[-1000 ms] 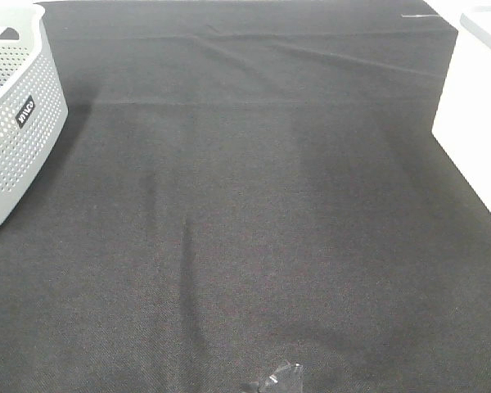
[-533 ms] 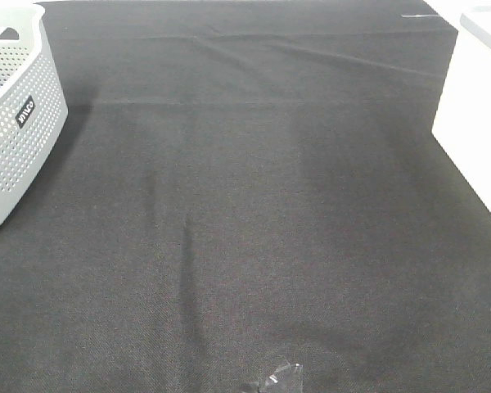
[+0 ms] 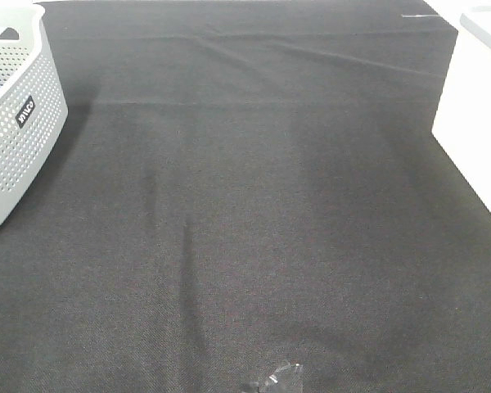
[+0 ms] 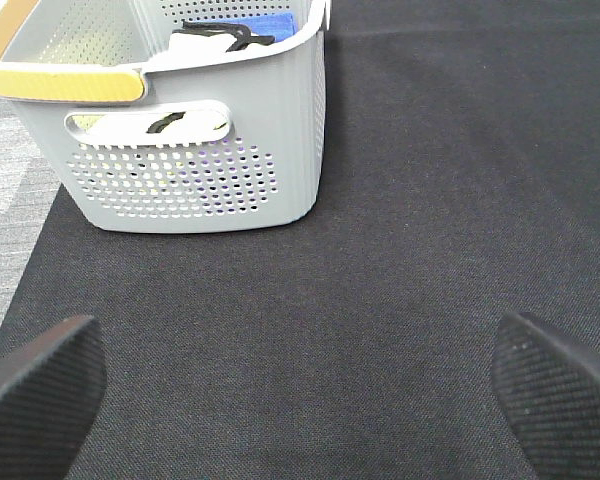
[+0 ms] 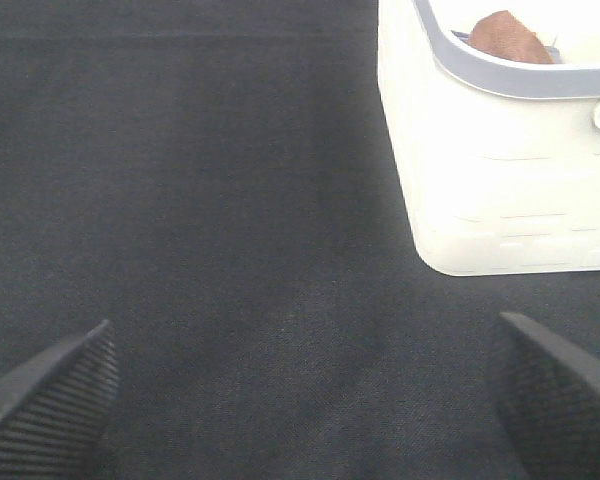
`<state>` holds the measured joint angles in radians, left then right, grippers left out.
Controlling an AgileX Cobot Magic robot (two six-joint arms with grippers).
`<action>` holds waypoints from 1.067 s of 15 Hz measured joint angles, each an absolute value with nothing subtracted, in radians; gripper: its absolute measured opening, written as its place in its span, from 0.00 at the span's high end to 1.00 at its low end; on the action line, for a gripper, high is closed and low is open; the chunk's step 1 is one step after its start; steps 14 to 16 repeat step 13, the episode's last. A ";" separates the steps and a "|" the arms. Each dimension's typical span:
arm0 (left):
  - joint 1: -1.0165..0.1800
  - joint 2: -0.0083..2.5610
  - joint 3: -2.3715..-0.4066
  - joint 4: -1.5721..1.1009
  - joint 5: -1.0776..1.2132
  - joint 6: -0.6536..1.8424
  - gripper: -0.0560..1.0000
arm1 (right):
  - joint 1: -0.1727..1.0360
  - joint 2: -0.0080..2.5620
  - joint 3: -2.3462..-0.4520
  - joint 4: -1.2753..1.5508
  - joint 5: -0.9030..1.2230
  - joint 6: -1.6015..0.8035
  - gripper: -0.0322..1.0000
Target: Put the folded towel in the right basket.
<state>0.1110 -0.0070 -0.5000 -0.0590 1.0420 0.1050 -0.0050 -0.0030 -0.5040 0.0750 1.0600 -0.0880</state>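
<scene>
The right basket (image 5: 500, 170) is white with a grey rim and stands on the black cloth; its side also shows at the right edge of the exterior view (image 3: 475, 115). A brown cloth (image 5: 510, 38) lies inside it, partly hidden by the rim. No towel lies on the table. My right gripper (image 5: 300, 395) is open and empty, low over the cloth, short of the basket. My left gripper (image 4: 300, 400) is open and empty, facing the grey left basket (image 4: 200, 150). Neither gripper shows in the exterior view.
The grey perforated left basket (image 3: 16, 123) holds a blue cloth (image 4: 270, 24) and white-and-black items (image 4: 205, 40). A black cloth (image 3: 245, 229) covers the table. A small shiny object (image 3: 278, 381) sits at the front edge.
</scene>
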 joint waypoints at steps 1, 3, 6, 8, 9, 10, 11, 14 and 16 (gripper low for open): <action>0.111 -0.007 -0.500 -0.059 1.042 0.105 0.02 | -0.005 -0.003 -0.504 0.075 1.060 -0.088 0.04; 0.111 -0.007 -0.500 -0.059 1.042 0.105 0.02 | -0.005 -0.003 -0.504 0.075 1.060 -0.088 0.04; 0.111 -0.007 -0.500 -0.059 1.042 0.105 0.02 | -0.005 -0.003 -0.504 0.075 1.060 -0.088 0.04; 0.111 -0.007 -0.500 -0.059 1.042 0.105 0.02 | -0.005 -0.003 -0.504 0.075 1.060 -0.088 0.04; 0.111 -0.007 -0.500 -0.059 1.042 0.105 0.02 | -0.005 -0.003 -0.504 0.075 1.060 -0.088 0.04; 0.111 -0.007 -0.500 -0.059 1.042 0.105 0.02 | -0.005 -0.003 -0.504 0.075 1.060 -0.088 0.04; 0.111 -0.007 -0.500 -0.059 1.042 0.105 0.02 | -0.005 -0.003 -0.504 0.075 1.060 -0.088 0.04; 0.111 -0.007 -0.500 -0.059 1.042 0.105 0.02 | -0.005 -0.003 -0.504 0.075 1.060 -0.088 0.04; 0.111 -0.007 -0.500 -0.059 1.042 0.105 0.02 | -0.005 -0.003 -0.504 0.075 1.060 -0.088 0.04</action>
